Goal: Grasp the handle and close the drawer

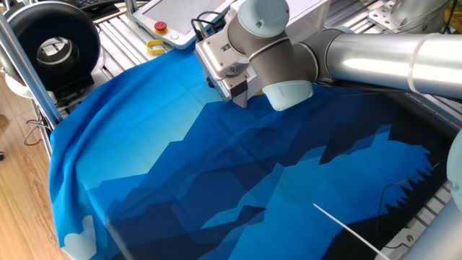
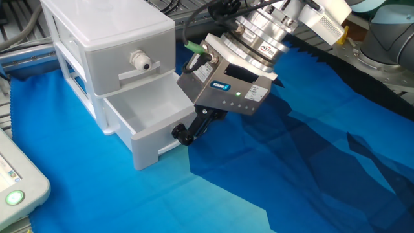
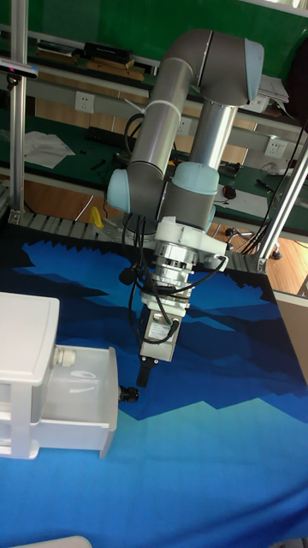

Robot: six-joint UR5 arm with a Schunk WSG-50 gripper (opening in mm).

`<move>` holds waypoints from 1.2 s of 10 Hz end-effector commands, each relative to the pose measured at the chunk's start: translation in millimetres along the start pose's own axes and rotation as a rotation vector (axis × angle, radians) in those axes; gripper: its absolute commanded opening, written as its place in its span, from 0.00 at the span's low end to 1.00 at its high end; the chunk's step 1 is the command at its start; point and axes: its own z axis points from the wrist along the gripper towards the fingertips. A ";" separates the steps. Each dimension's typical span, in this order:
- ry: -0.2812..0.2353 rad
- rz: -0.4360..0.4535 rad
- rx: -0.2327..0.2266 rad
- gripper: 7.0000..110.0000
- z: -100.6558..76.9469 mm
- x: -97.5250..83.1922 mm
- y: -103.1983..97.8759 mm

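Gripper [image 2: 187, 134] sits pinched down on the black handle [image 2: 179, 133] of the lower drawer [image 2: 143, 123], which is pulled out of the white cabinet [image 2: 107, 39] — the grip looks shallow, so an off-axis push could slip the fingers off or shove the light cabinet across the blue cloth [image 2: 272, 175].

A blue cloth [image 1: 180, 180] spreads under the pincer. Left of it in one fixed view lies wood floor [image 1: 22, 209]. Behind it, in the tall view, a green wall [image 3: 111, 21] and cluttered bench [image 3: 51, 145].
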 end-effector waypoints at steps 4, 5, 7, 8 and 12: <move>0.026 0.034 -0.017 0.00 -0.8 8.5 3.4; 0.012 0.038 -0.022 0.00 -0.7 5.0 4.5; 0.008 0.030 -0.021 0.00 -0.7 4.0 4.2; 0.006 0.040 -0.019 0.00 -0.7 3.6 3.9; 0.030 0.040 -0.009 0.00 -0.8 9.6 1.4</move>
